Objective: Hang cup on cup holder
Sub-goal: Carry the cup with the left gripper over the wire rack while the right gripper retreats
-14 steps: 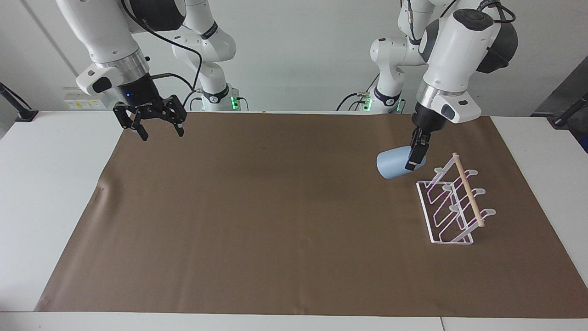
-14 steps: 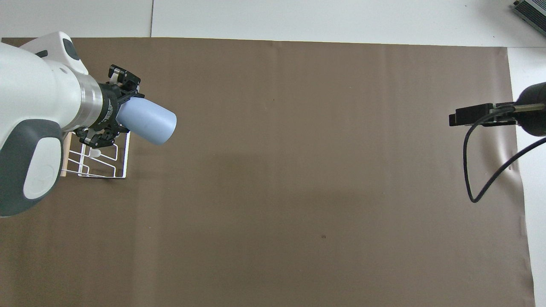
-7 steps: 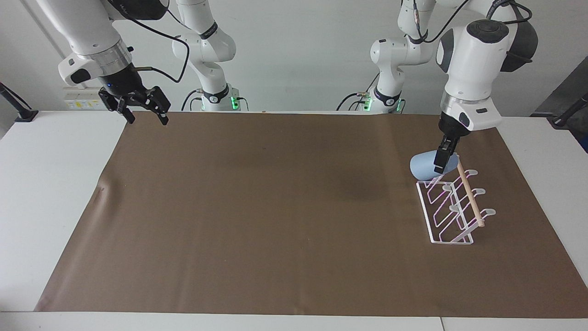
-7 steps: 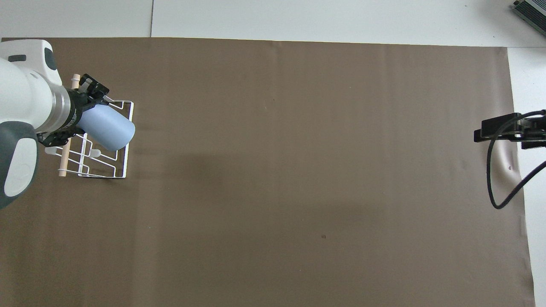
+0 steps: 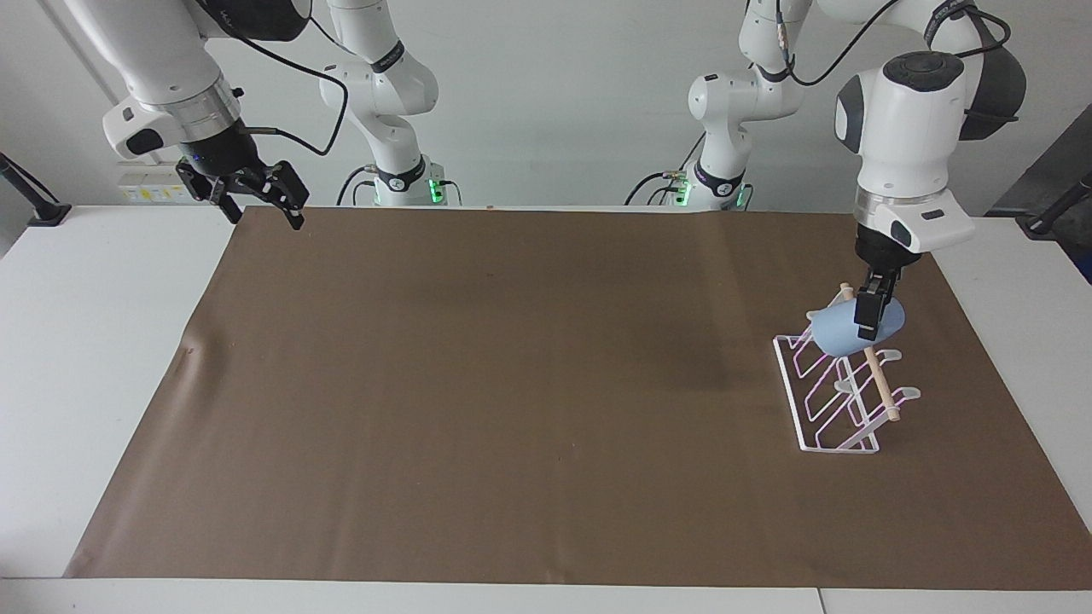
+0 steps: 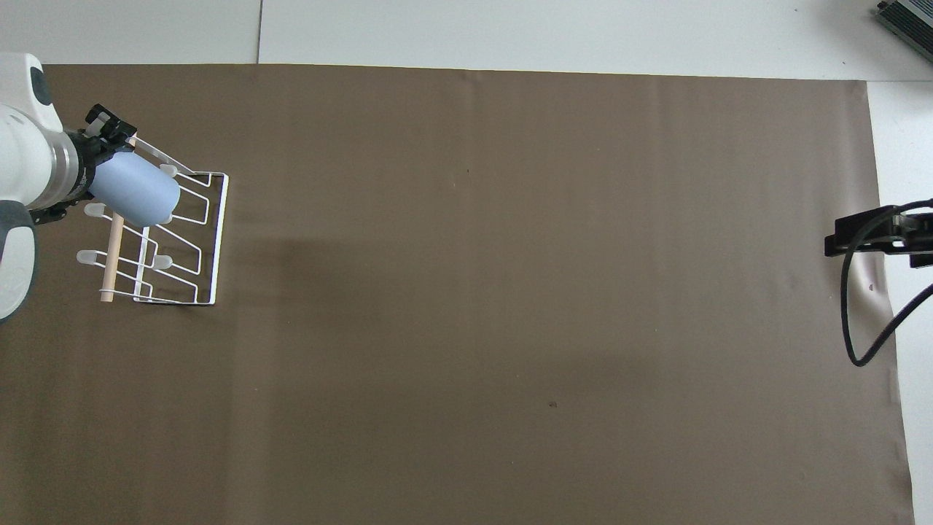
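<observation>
We find the left gripper (image 5: pixel 868 317) closed on the rim of the small light-blue matte tumbler, the cup (image 5: pixel 853 330), which it carries tilted on its side, base pointing away from the wrist toward the right arm's end of the table. Directly beneath the gripper stands the white wire rack with slanted looped prongs and a light wooden dowel across its top, the cup holder (image 5: pixel 840 399); the cup hangs over the rack, above dowel (image 5: pixel 879 375) height. Whether the cup touches the dowel or a prong we cannot tell from either view. The rack sits on a brown paper sheet (image 5: pixel 512 384) that covers the white table (image 5: pixel 102 358). Well away from this gripper, at the other end of the table, the right gripper (image 5: pixel 253 194) waits in the air over the sheet's edge, fingers spread and empty. In our judgement the step in hand is the final approach: the cup has been brought to the rack but is not yet hung. The next move calls for aligning the cup's open mouth with one rounded prong tip, sliding it down over that prong, and only then releasing the grip, lest the cup roll off.
</observation>
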`<state>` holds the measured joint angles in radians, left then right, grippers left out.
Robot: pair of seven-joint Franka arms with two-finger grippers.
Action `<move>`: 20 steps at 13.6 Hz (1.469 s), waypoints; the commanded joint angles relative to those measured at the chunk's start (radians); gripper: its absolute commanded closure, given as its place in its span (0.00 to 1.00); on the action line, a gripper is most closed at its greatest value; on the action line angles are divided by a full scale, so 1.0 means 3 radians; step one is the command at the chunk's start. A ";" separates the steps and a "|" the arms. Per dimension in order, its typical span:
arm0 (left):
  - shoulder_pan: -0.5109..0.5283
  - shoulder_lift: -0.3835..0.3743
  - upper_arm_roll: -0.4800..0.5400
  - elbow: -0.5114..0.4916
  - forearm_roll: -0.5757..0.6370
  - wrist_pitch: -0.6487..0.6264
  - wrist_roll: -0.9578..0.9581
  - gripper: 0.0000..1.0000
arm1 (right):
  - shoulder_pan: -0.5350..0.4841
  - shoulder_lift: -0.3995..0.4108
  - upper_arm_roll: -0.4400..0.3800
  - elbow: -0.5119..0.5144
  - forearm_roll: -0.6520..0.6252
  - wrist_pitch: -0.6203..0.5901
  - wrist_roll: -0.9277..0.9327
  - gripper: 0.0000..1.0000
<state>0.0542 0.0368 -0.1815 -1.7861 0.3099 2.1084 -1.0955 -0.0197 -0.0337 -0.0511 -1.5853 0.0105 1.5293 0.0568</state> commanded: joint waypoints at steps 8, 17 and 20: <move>-0.0012 0.0404 -0.0029 0.0084 0.0617 0.0509 -0.0612 1.00 | -0.0180 -0.0077 0.0037 -0.0110 -0.0066 0.0000 -0.0164 0.00; 0.0034 0.0486 -0.0029 0.0017 0.0751 0.0780 -0.0638 1.00 | -0.0123 -0.0123 0.0063 -0.0212 -0.0086 0.0010 -0.0123 0.00; 0.0029 0.0466 -0.0029 -0.0090 0.0751 0.0836 -0.0638 1.00 | -0.0123 -0.0148 0.0073 -0.0248 -0.0086 0.0015 -0.0087 0.00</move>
<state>0.0592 0.1794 -0.1906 -1.7868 0.5080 2.3243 -1.2675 -0.0578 -0.0405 -0.0346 -1.6145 0.0059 1.5260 0.0267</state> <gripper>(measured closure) 0.242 0.000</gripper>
